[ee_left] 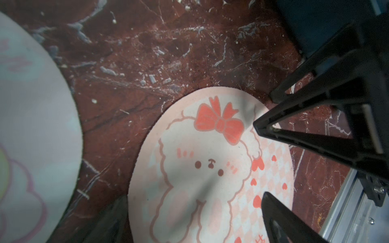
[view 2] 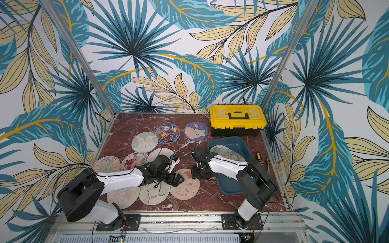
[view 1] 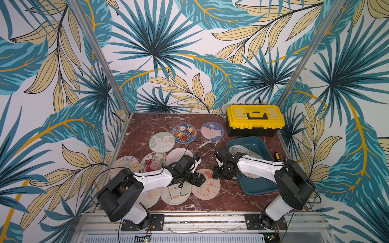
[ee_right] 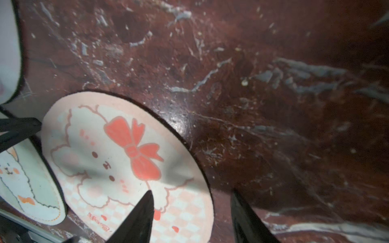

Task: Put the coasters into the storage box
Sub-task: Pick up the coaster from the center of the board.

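A pink coaster printed with a puppy and a red bow lies flat on the marble table between both arms. My left gripper hangs open over it, one finger on each side of the disc. My right gripper is open too and straddles the disc's rim. One of its fingers is over the print and the other over bare table. Several more coasters lie spread over the left and back of the table. The teal storage box sits at the right under my right arm, with coasters inside.
A yellow-lidded black toolbox stands at the back right, just behind the storage box. A small yellow and black object lies between the box and the right edge. Two blue coasters lie near the back. The metal frame rail runs along the front.
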Robot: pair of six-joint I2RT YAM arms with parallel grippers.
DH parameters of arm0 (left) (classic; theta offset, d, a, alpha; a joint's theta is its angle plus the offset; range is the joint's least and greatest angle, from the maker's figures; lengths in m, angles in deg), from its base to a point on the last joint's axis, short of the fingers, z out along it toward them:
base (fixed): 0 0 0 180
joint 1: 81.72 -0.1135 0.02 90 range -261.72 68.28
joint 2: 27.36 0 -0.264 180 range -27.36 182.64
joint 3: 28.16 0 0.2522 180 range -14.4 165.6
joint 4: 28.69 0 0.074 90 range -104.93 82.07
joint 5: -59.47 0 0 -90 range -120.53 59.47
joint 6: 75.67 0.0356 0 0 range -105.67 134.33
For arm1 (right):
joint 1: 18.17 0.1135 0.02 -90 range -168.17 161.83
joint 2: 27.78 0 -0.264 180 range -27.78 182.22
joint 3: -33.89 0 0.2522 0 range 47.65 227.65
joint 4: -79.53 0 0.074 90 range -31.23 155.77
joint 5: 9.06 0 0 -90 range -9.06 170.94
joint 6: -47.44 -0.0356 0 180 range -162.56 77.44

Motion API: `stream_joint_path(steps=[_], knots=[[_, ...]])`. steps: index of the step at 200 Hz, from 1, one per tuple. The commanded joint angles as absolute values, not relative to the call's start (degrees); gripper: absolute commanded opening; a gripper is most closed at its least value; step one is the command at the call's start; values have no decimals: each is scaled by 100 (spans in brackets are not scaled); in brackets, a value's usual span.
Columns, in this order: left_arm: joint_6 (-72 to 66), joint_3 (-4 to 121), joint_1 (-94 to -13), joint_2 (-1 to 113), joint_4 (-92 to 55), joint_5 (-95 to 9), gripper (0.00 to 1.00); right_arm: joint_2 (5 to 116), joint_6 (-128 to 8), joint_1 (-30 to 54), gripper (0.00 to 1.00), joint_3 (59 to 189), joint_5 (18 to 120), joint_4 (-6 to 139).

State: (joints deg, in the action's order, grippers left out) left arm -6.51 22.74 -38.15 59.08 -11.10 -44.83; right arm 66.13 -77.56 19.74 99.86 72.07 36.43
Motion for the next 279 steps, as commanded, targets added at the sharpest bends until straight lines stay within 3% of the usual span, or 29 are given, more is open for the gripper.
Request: stream_joint_path(steps=[1,89,122,139,220,279], knots=[[-675,2163,-3778,6210,-553,-4459,99,6718,-7916,1998,54,9678,6885,3854],[-679,2207,-3717,6289,-552,-4356,99,6969,-8114,2007,34,9643,6608,4459],[-660,2233,-3698,6308,-553,-4329,99,6921,-8098,2006,16,9695,6617,4474],[-650,2251,-3690,6317,-582,-4289,99,6863,-8047,2007,0,9733,6675,4413],[-764,2700,-3724,6381,-819,-3399,100,6256,-7676,1997,0,10461,7783,3418],[-697,3113,-3952,5903,-904,-3318,100,5874,-7249,1967,0,11331,8700,2535]])
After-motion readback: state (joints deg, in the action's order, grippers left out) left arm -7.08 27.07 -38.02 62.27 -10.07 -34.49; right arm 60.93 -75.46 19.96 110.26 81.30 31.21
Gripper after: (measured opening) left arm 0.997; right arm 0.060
